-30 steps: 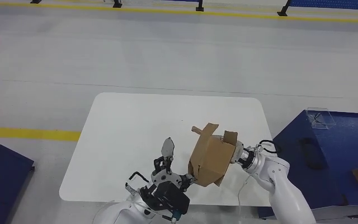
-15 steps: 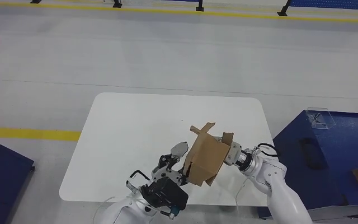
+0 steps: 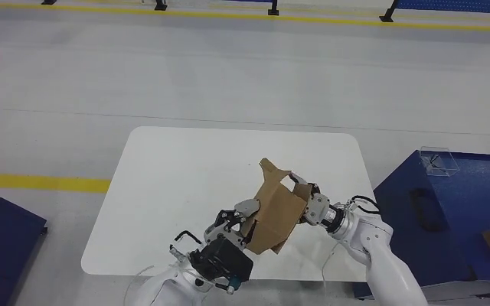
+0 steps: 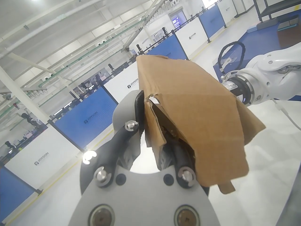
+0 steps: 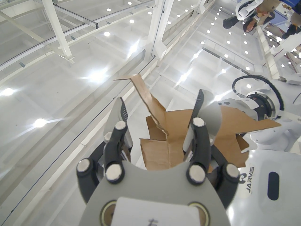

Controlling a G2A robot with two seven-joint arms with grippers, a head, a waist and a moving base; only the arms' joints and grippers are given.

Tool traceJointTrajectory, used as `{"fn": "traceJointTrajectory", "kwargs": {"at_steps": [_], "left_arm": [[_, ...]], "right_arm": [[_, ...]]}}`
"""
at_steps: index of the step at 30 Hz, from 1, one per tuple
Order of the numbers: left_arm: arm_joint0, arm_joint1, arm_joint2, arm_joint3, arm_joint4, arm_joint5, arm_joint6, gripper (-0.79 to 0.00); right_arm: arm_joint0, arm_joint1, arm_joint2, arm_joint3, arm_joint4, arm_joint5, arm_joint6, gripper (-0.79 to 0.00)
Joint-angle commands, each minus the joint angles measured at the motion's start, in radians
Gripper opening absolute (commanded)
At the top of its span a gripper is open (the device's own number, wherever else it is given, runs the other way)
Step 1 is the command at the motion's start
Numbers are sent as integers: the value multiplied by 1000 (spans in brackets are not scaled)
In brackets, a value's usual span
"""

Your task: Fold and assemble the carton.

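Observation:
A brown carton (image 3: 273, 214), partly folded with loose flaps sticking up, hangs tilted over the front of the white table (image 3: 184, 176), between my two arms. My left gripper (image 3: 239, 216) is at its near-left edge. In the left wrist view the left gripper (image 4: 155, 123) is shut on a flap of the carton (image 4: 188, 99); one finger (image 4: 131, 111) presses the cardboard and the other is hidden behind it. My right gripper (image 3: 303, 200) is letting go of the far-right side. In the right wrist view the right gripper (image 5: 161, 106) straddles the carton (image 5: 162, 151) flaps.
A dark blue cabinet (image 3: 432, 222) stands just right of the table, with a clear plastic box (image 3: 438, 161) on top. Another blue block (image 3: 15, 233) sits off the table's left. The back and left of the table are bare white surface.
My left gripper, which stood open and apart from the carton, has swung in and shut on its near edge. The carton has tipped and shifted left with the right gripper.

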Motion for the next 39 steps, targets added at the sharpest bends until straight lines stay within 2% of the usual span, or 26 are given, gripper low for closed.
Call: {"fn": "traceJointTrajectory", "kwargs": {"at_steps": [1, 4, 11, 15, 19, 29, 30, 32, 35, 36, 39], "left_arm": [[-2, -4, -28, -4, -175, -33, -47, -785], [-23, -9, -82, 12, -429, -87, -126, -785], [-112, -15, -164, 142, -1073, -256, -351, -785], [-167, -18, -175, 224, -1389, -282, -495, -785], [-218, -21, -169, 292, -1630, -256, -625, -785], [-222, -22, -168, 299, -1650, -251, -630, -785], [-216, -23, -167, 304, -1666, -236, -624, -785], [-215, -27, -157, 309, -1870, -147, -691, -785], [-266, -31, -190, 368, -2241, 79, -847, -785], [-281, -32, -195, 406, -2356, 186, -882, -785], [-338, -39, -193, 492, -2569, 434, -916, -785]], "right_arm": [[5, 5, 29, 11, -44, -29, 15, 0], [10, 14, 77, 25, -98, -44, 77, 0], [-15, 42, 213, 0, -231, -76, 306, 0], [-42, 48, 253, -45, -227, -81, 378, 0], [-44, 49, 256, -49, -226, -82, 381, 0], [-43, 49, 259, -60, -243, -103, 371, 0], [-48, 50, 263, -85, -286, -145, 371, 0], [-66, 52, 273, -106, -333, -202, 401, 0], [-75, 58, 307, -121, -369, -231, 444, 0], [-77, 61, 320, -123, -378, -233, 459, 0], [-84, 68, 353, -130, -434, -255, 500, 0]]}}
